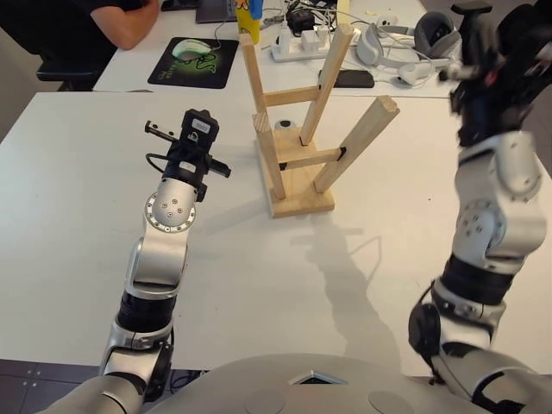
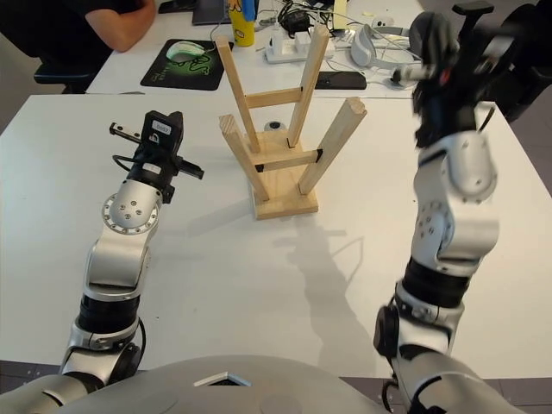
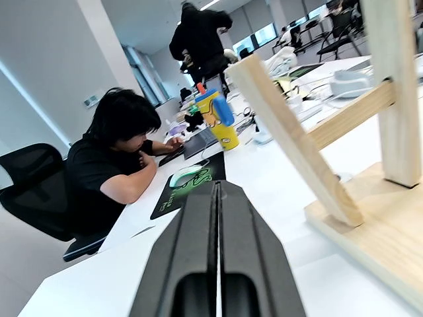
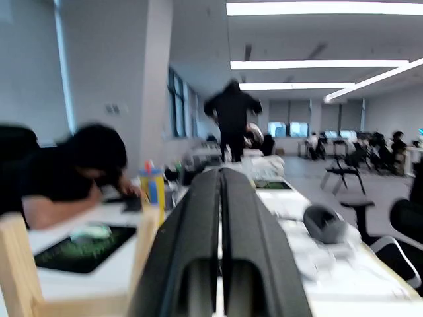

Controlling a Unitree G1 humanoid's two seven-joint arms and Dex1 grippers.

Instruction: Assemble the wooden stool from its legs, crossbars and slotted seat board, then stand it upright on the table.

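- The wooden stool (image 1: 309, 159) stands upside down on the white counter (image 1: 86, 216). Its seat board (image 1: 302, 203) lies flat on the surface, and the legs splay upward, tied by crossbars (image 1: 291, 96).
- The left tool (image 1: 198, 121) hovers just left of the stool, apart from it and well above the counter.
- The head views leave its fingers unclear. The left wrist view shows the left tool (image 3: 217, 188) with its two dark fingers pressed together, holding nothing.
- That same view catches a close slice of the stool: one slanting leg (image 3: 291, 139), a crossbar joining an upright leg, and a corner of the seat board.
- The right tool (image 1: 470, 52) is raised high to the right of the stool, well apart from it and above its leg tops.
- In the right wrist view its fingers (image 4: 198, 224) are likewise pressed together and empty, with pale leg ends beside them.
- Behind the stool, on a second desk, lie a black mouse pad (image 1: 194, 60), a phone (image 1: 354, 79) and a headset (image 1: 405, 43).
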